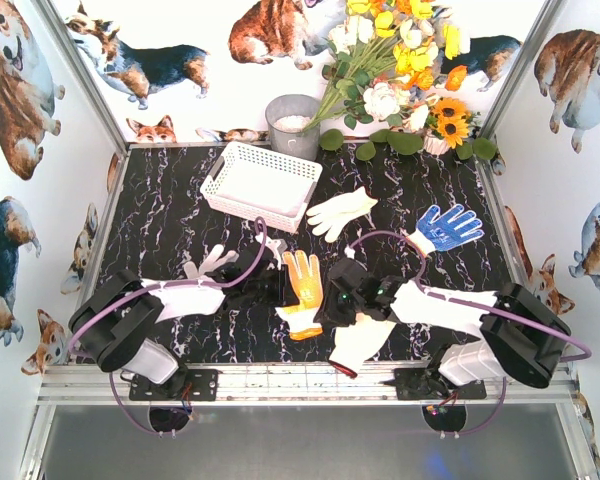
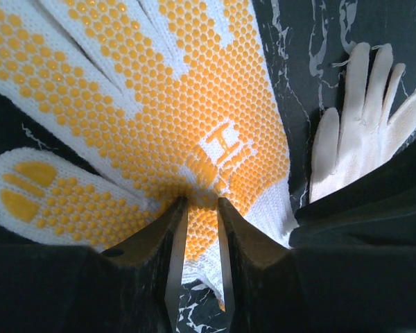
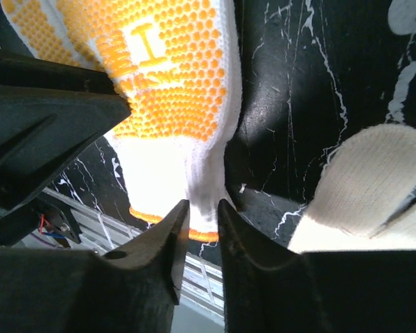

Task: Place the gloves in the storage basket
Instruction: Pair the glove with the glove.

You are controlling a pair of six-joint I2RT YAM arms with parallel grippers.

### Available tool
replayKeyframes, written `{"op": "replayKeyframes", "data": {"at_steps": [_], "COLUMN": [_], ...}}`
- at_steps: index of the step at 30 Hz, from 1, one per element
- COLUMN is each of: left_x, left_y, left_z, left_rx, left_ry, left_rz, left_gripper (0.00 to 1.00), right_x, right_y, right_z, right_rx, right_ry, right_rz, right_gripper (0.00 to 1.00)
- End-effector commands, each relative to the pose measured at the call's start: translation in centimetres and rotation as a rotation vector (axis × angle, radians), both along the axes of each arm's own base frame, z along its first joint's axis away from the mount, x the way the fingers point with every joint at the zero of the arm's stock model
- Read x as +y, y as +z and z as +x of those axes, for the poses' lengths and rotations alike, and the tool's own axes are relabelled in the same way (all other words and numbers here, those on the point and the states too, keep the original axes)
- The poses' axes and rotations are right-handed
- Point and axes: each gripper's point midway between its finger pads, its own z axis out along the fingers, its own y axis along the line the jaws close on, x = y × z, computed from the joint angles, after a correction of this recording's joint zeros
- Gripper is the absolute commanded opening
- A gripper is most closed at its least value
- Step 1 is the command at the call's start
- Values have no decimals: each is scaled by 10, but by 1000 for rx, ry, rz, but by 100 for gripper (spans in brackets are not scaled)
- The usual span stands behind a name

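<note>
The orange-palmed glove (image 1: 303, 288) lies palm up at the table's middle front. My left gripper (image 1: 278, 286) reaches it from the left; in the left wrist view its tips (image 2: 202, 202) are shut on a puckered fold of the dotted palm (image 2: 194, 104). My right gripper (image 1: 327, 306) comes from the right; its tips (image 3: 202, 205) are shut on the glove's white cuff (image 3: 173, 173) by the orange trim. The white lattice storage basket (image 1: 262, 183) stands at the back left with no glove in it. Other gloves lie loose: plain white (image 1: 342, 212), blue-dotted (image 1: 445, 227), white (image 1: 208, 263) by the left arm, and red-cuffed white (image 1: 360, 343) under the right arm.
A grey round metal bucket (image 1: 292, 124) stands behind the basket. Artificial flowers (image 1: 400, 70) fill the back right corner. The metal rail (image 1: 300, 380) runs along the near edge. A white glove's fingers (image 2: 360, 125) lie right of the orange one.
</note>
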Motion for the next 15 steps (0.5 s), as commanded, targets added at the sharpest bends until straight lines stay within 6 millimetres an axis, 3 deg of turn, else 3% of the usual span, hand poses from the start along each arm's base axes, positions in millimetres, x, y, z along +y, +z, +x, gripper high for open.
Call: {"op": "replayKeyframes", "data": {"at_steps": [1, 6, 15], "left_x": [8, 2, -5], "left_y": [-23, -9, 19], "left_z": [-9, -2, 2], "left_rx": [31, 3, -43], "left_ry": [3, -9, -23], "left_rz": [41, 30, 23], "left_gripper": [20, 25, 29], "right_x": [-1, 4, 8], "right_y": [33, 40, 19], "right_z": [17, 26, 30], "right_rx": [-115, -158, -89], "right_ry": [11, 6, 19], "right_rz": [-27, -2, -22], "right_gripper": [30, 37, 36]}}
